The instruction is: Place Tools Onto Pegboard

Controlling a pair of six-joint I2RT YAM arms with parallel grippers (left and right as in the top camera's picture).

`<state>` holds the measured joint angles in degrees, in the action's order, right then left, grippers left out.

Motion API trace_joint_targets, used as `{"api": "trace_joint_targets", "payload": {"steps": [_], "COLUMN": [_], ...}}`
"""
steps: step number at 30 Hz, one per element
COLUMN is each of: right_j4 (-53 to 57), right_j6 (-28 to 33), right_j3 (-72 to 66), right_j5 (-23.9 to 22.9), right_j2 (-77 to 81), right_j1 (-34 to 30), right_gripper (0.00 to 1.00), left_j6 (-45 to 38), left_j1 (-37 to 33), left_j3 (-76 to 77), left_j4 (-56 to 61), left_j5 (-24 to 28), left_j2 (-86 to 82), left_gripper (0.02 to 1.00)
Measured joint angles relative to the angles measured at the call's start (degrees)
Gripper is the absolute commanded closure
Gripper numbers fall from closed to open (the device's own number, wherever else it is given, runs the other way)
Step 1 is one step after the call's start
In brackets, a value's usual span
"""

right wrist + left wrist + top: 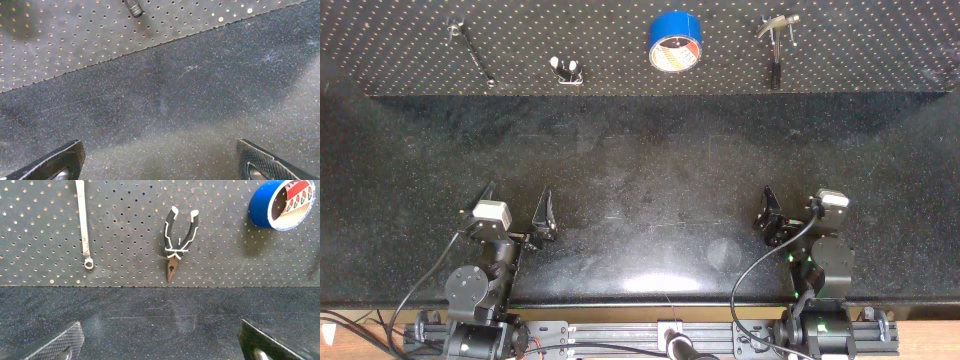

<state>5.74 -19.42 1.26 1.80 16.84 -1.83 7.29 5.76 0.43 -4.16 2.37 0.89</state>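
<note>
A black, speckled, stone-like worktop (650, 180) runs the full width of the scene, with pale glare on it near the arms' bases. Its far edge meets a black perforated pegboard (880, 60) with holes in even rows.

Four things hang on the board, well apart from one another. At the left is a slim silver metal wrench (472, 52), tilted. Next comes a small pair of pliers (178, 235) with black-and-white handles, nose pointing toward the worktop. Then there is a blue roll of tape (675, 42). At the right hangs a tool with a pale head and a dark handle (776, 45), handle toward the worktop.

The left gripper (517, 208) sits well above the worktop near its base, fingers spread wide and holding nothing. It faces the pliers, with the wrench to one side and the roll of tape to the other. The right gripper (790, 208) is also released and empty, low over the worktop, facing the board's lower edge near the dark handle's end. Both are well apart from the pegboard.

Along the near edge a metal rail (620, 330) carries the arm bases, black cables (750, 280) loop beside them, and a light wooden strip (930, 350) lies just beyond.
</note>
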Motion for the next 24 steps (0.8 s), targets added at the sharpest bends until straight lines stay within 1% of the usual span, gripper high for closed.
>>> {"api": "trace_joint_targets", "payload": {"steps": [5,7,9,24], "right_j4": [0.0,-0.2,-1.6,-1.9], "right_j6": [0.0,0.0,0.0,0.0], "right_j3": [0.0,0.0,0.0,-0.5], "right_j5": [0.0,-0.2,-0.2,-0.2], "right_j2": [-2.5,-10.4,-14.8,-16.1], "right_j1": [0.0,0.0,0.0,0.0], "right_gripper": [0.025,0.025,0.027,0.027], "left_j6": [0.0,0.0,0.0,0.0], "left_j1": [0.0,0.0,0.0,0.0], "left_j3": [0.0,0.0,0.0,0.0], "left_j4": [0.0,0.0,0.0,0.0], "left_j5": [0.0,0.0,0.0,0.0], "left_j2": [0.0,0.0,0.0,0.0], "left_gripper": [0.025,0.025,0.025,0.025]}}
